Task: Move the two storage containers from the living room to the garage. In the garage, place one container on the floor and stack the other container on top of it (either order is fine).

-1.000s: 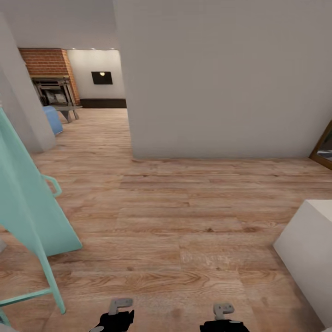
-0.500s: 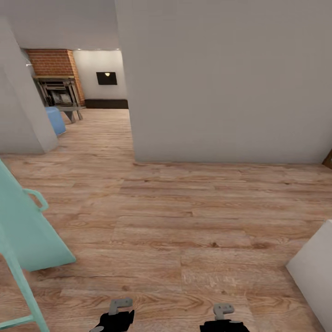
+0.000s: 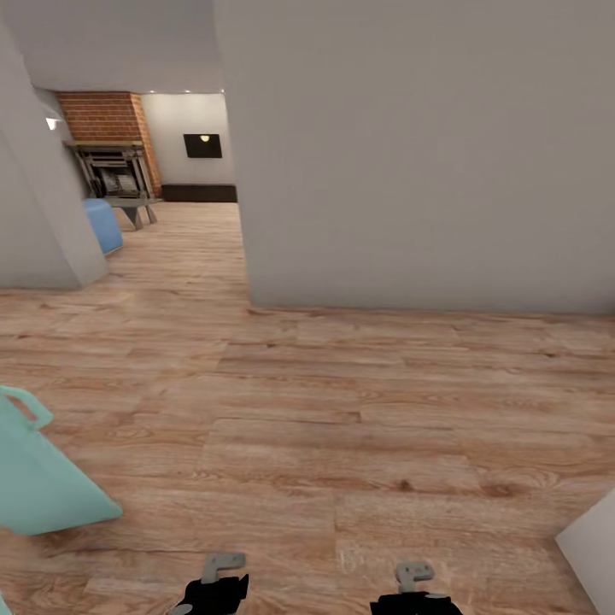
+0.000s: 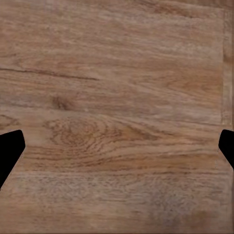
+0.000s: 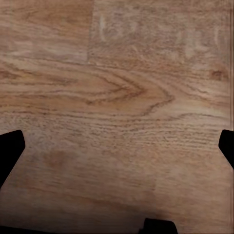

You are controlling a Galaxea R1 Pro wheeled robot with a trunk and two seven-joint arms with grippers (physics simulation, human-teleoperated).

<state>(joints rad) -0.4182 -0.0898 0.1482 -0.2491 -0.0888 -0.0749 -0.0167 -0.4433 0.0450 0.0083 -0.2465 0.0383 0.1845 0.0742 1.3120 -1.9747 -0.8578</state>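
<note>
The left pincer (image 4: 117, 146) and right pincer (image 5: 117, 146) both hang spread over light wood plank floor (image 3: 342, 427), holding nothing. Left of the left pincer stands a mint-green piece (image 3: 38, 478); right of the right pincer, a white block's corner (image 3: 594, 547). Ahead rises a pale grey wall (image 3: 410, 154). Far ahead and left of both pincers lies the living room, with brick fireplace (image 3: 107, 145), blue seat (image 3: 102, 224), black TV (image 3: 202, 146) and low dark cabinet (image 3: 199, 193).

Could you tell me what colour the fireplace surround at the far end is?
Red brick, seen best in the head view.
</note>
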